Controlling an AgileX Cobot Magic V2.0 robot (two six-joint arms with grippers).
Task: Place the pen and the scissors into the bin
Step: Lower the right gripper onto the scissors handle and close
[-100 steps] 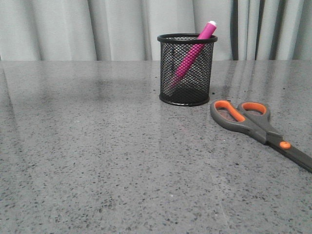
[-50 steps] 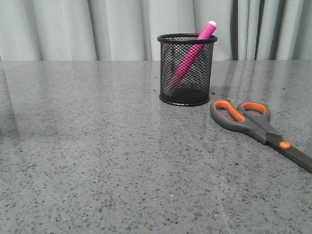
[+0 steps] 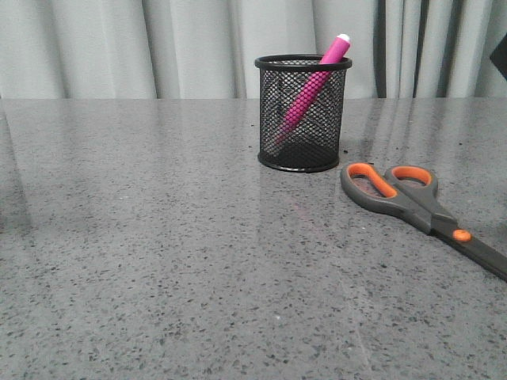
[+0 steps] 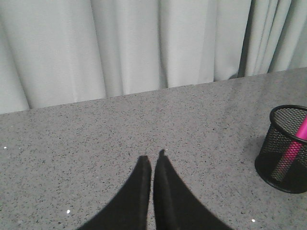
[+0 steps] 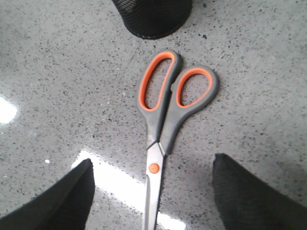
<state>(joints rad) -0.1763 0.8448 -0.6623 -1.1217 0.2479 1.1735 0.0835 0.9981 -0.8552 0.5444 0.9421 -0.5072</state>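
The black mesh bin point(image 3: 303, 111) stands on the grey table with the pink pen point(image 3: 313, 83) leaning inside it, white end up. It also shows in the left wrist view point(image 4: 284, 148) with the pen point(image 4: 292, 148). The scissors point(image 3: 412, 202) lie shut on the table to the right of the bin, handles toward it. In the right wrist view the scissors point(image 5: 165, 124) lie between my fingers, the pivot screw level with the tips. My right gripper point(image 5: 152, 165) is open above them. My left gripper point(image 4: 152, 157) is shut and empty, apart from the bin.
Pale curtains point(image 3: 158, 47) hang behind the table's far edge. A dark corner of the right arm point(image 3: 501, 59) shows at the right edge of the front view. The bin's base point(image 5: 152, 17) is just beyond the scissors' handles.
A dark corner of the right arm has come into the front view at the right edge. The bin, pen and scissors have not moved.
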